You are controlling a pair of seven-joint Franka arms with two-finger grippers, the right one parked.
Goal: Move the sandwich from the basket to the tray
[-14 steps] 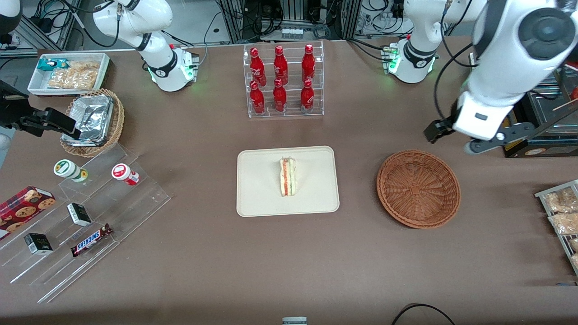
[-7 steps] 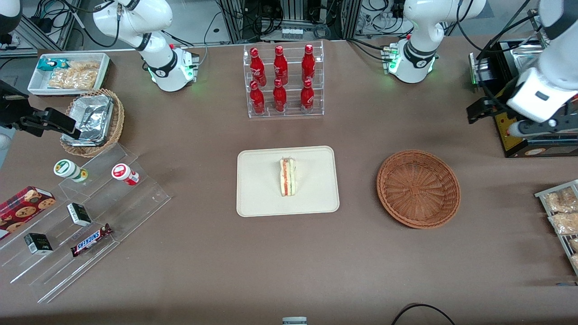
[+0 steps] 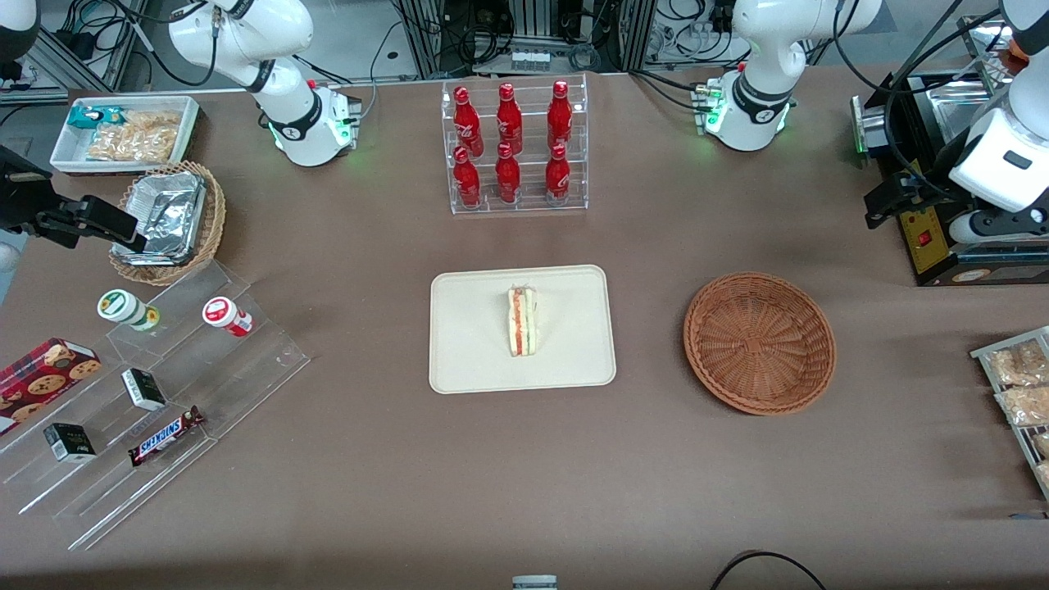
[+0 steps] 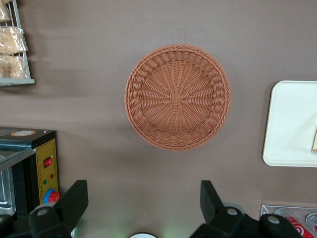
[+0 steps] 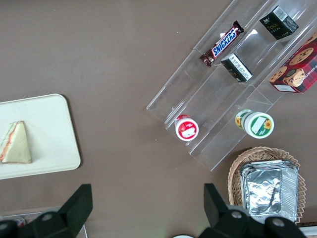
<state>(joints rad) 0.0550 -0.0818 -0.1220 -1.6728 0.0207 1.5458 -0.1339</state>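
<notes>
The sandwich, a pale bread wedge with a pink and green filling stripe, lies on the cream tray at the table's middle. It also shows in the right wrist view on the tray. The reddish-brown wicker basket stands beside the tray, toward the working arm's end, with nothing in it. My left gripper hangs high, farther from the front camera than the basket, by a black appliance. It is open and empty, with the basket and the tray's edge below.
A clear rack of red bottles stands farther back than the tray. A black appliance and a rack of snack packets sit at the working arm's end. A stepped acrylic shelf, a foil-filled tan basket and a white bin are at the parked arm's end.
My left gripper has moved away from above the basket's edge toward the working arm's end of the table, slowing by the black appliance. The sandwich, tray and basket have not moved.
</notes>
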